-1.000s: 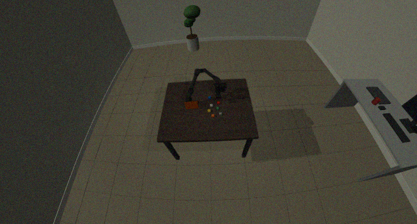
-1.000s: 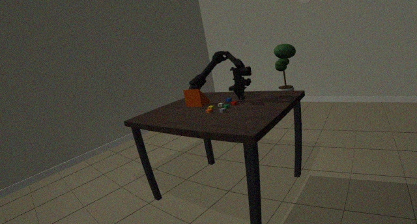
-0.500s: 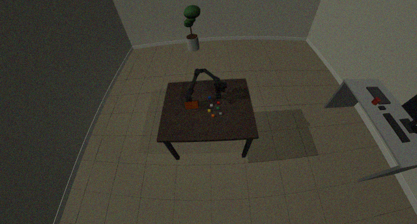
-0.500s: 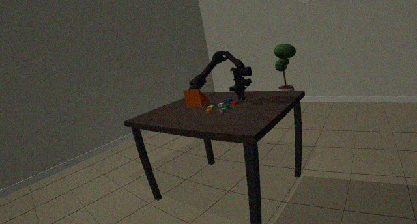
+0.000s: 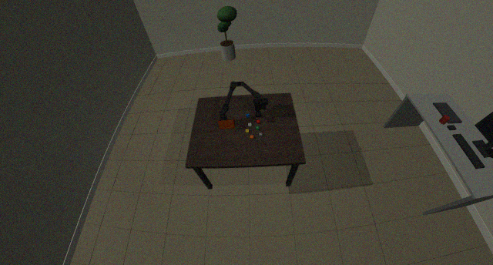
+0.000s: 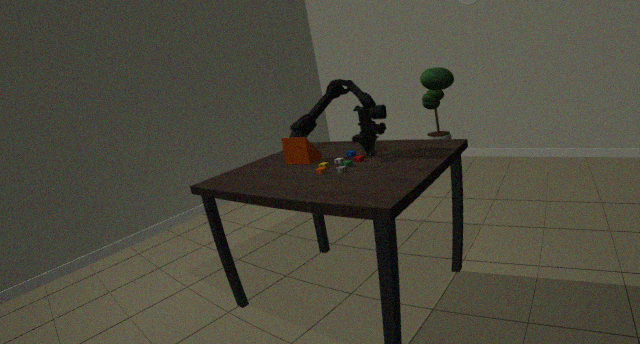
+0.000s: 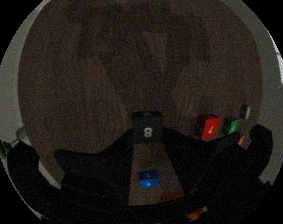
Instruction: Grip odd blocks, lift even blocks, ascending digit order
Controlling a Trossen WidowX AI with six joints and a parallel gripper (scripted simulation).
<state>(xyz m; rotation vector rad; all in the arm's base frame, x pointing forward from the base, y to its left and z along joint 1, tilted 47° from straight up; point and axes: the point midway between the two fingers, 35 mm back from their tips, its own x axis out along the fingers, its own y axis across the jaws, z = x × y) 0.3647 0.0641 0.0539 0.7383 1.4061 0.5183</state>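
Indoors, a dark wooden table (image 5: 246,151) (image 6: 320,191) stands on pale tiles (image 5: 246,219) (image 6: 540,184).

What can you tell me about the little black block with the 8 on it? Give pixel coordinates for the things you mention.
The small black cube (image 7: 147,128) has a pale 8 printed on the side facing the wrist camera. Its surface looks plain and matte, its edges straight. It sits between the black gripper's (image 5: 258,115) (image 6: 370,154) (image 7: 148,136) jaws, which are closed on it, with the digit upright in that view.

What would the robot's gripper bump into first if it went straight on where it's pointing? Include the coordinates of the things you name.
The gripper (image 6: 370,154) (image 7: 146,131) points down, closed on the black block (image 7: 147,127), so probably the table (image 5: 246,153) (image 6: 300,189); the exact gap is unclear.
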